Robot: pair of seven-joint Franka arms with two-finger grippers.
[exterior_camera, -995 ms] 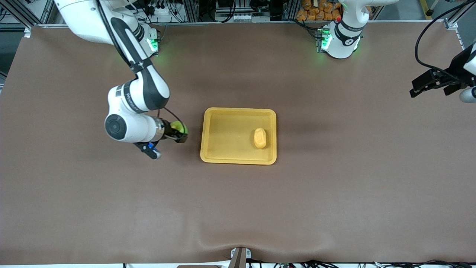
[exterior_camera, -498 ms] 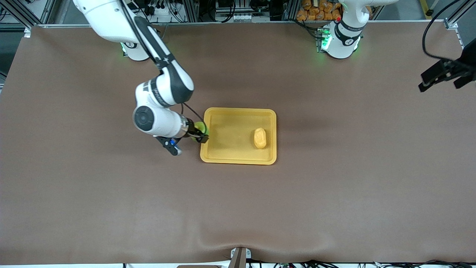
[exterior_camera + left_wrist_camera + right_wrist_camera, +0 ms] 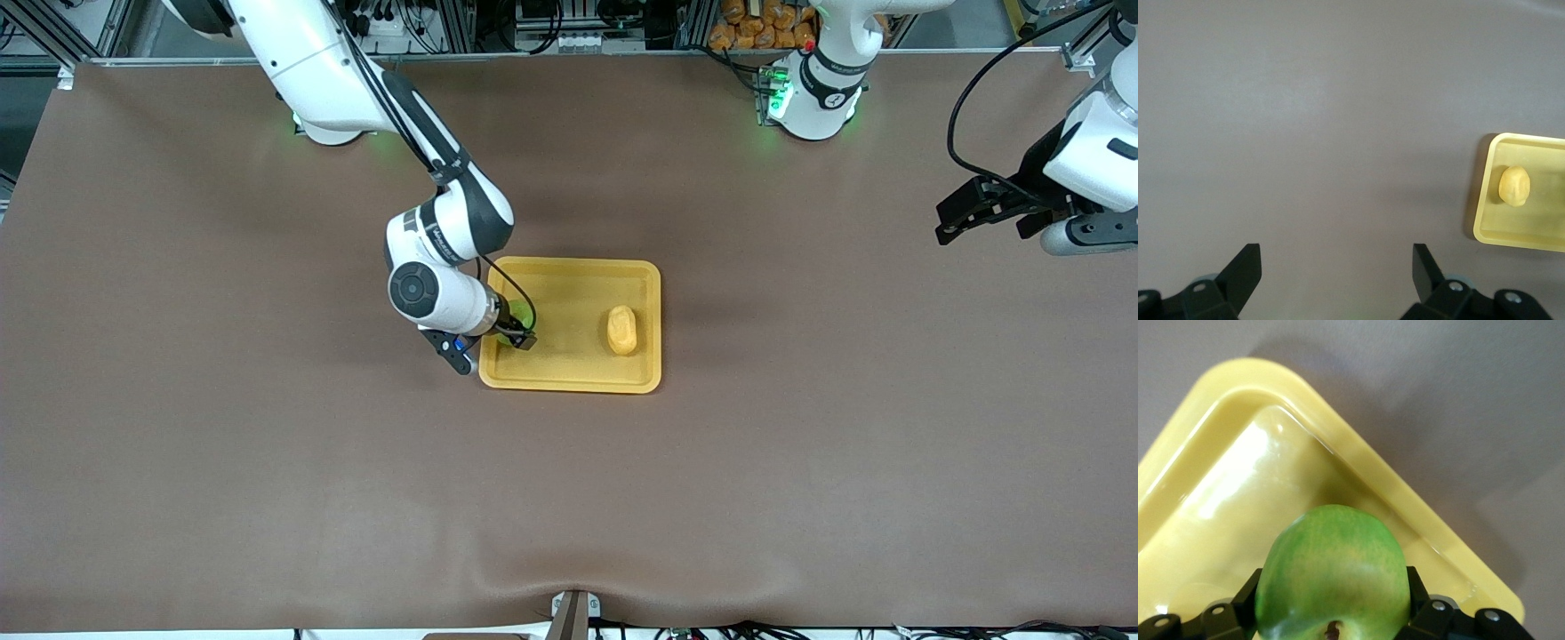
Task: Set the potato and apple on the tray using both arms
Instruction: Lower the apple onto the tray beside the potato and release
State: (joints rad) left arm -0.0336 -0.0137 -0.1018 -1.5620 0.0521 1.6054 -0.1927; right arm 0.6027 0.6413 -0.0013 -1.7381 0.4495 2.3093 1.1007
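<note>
The yellow-orange tray [image 3: 569, 378] lies mid-table. The yellow-orange potato [image 3: 621, 329] rests in it, toward the left arm's end; both also show in the left wrist view, the tray [image 3: 1485, 200] and the potato [image 3: 1514, 185]. My right gripper [image 3: 518, 333] is shut on the green apple [image 3: 515, 315] and holds it over the tray's end toward the right arm. In the right wrist view the apple [image 3: 1333, 577] sits between the black fingers, over a corner of the tray [image 3: 1358, 473]. My left gripper [image 3: 965, 218] is open and empty over the bare table at the left arm's end; it also shows in its wrist view [image 3: 1337, 268].
A brown mat [image 3: 569, 498] covers the whole table. Orange items [image 3: 756, 22] lie past the table's back edge near the left arm's base.
My right gripper has carried the apple from over the bare mat to over the tray's end. The left gripper has shifted a little at the table's end.
</note>
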